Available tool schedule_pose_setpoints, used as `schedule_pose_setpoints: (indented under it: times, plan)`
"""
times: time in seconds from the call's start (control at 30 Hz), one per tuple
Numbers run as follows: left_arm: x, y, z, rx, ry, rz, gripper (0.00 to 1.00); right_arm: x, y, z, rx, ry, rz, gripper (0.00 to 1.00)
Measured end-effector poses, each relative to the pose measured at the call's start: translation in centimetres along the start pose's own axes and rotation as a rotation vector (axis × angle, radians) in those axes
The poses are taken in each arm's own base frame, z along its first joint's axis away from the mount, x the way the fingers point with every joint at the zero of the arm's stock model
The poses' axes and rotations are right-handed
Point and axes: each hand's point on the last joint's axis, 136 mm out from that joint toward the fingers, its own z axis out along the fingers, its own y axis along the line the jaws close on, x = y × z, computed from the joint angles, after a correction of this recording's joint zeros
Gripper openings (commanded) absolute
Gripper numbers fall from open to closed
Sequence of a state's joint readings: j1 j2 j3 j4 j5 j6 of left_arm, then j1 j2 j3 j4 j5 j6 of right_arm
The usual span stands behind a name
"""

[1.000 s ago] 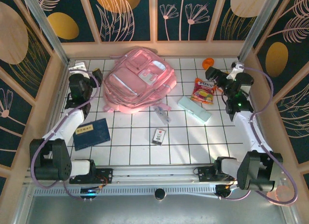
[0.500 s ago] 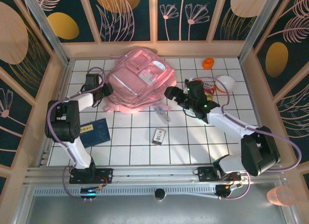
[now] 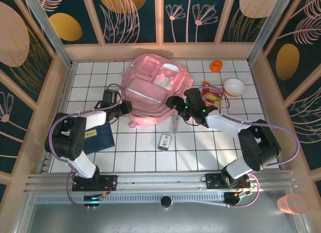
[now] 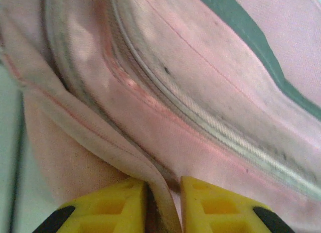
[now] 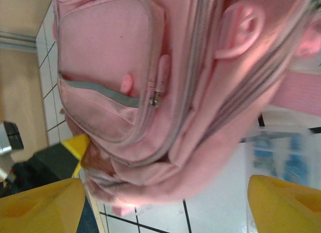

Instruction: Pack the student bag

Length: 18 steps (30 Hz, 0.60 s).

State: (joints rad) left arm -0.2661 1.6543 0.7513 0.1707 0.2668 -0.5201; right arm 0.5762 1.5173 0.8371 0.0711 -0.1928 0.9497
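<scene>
Student bag stood bunched up at the far middle of the table, front pockets and white patch facing up, with a pink strap end trailing toward the near side.

Left gripper was at the bag's near-left edge. In the left wrist view its yellow fingers were pinched almost together on a folded seam of the pink fabric, with a zip line running across just beyond.

Right gripper was at the bag's near-right side. Its fingers were spread wide with nothing clamped. The rounded end of the bag sat ahead of and between them, and whether either finger touched it could not be told. In the same right wrist view the left gripper's yellow tip showed against the far side of the bag.

Table was white with a dark grid. On it:
- A dark blue book near left, beside the left arm.
- A small boxed card near the middle.
- A clear flat packet just near of the bag.
- A red-and-yellow snack packet to the right, partly under the right arm.
- A white bowl farther right.
- A small orange item at the far right.

The enclosure had a pale wood frame around dark panels with pale plant drawings and gold ovals.
</scene>
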Motion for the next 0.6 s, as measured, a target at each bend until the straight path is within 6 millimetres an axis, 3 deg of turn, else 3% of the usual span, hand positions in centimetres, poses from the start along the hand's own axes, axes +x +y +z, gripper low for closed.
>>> schedule_pose_setpoints:
  times: [0.23,0.3,0.4,0.5,0.6]
  plan:
    - [5.9,-5.1,-0.9,0.071,0.14,0.155,0.27,-1.6,-0.4,0.2,-0.019,-0.023,0.023,0.85]
    - [6.5,-6.5,-2.2,0.099,0.14,0.226,0.38,-2.8,-0.7,-0.1,-0.023,-0.051,0.033,0.85]
    - [5.6,-8.3,-5.2,0.155,0.052,0.353,0.55,-3.8,-1.1,-1.3,-0.03,-0.097,0.029,0.86]
    - [3.2,-10.4,-7.8,0.209,-0.083,0.551,0.61,-4.1,-0.9,-3.1,-0.054,-0.143,0.005,0.86]
    - [2.7,-11.7,-8.3,0.242,-0.135,0.821,0.64,-4.5,0.0,-5.0,-0.098,-0.194,-0.035,0.86]
